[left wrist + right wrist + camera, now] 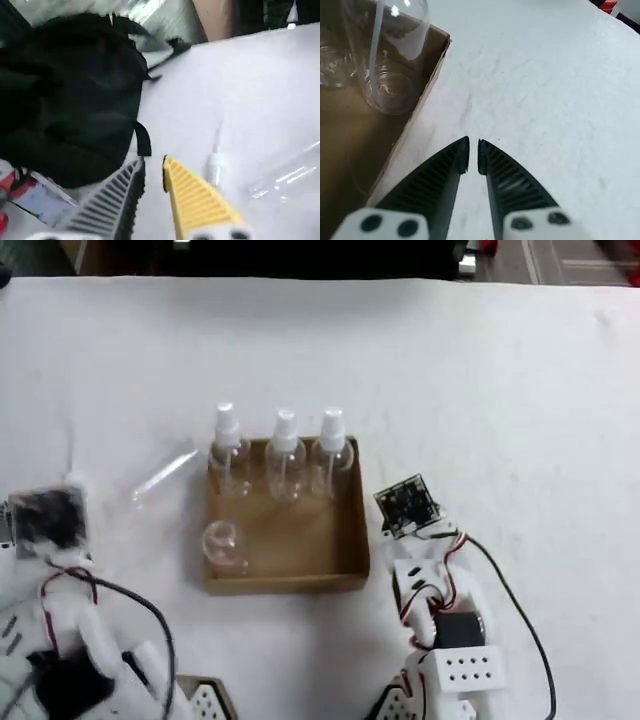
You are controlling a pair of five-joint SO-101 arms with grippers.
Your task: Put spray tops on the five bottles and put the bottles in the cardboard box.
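Box [286, 582] holds three capped bottles [285, 455] upright along its 12 o'clock wall, and one bare bottle [224, 543] at 8. Fifth bottle [165, 476] lies outside at 9, long axis 8-to-2. My left gripper [153, 167] and right gripper [473, 150] are pinched closed, empty.

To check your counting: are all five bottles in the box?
No, one bottle lies on the table outside the box.

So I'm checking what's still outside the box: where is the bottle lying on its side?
In the high view the lying bottle is on the table left of the cardboard box, beside its far left corner and the leftmost capped bottle.
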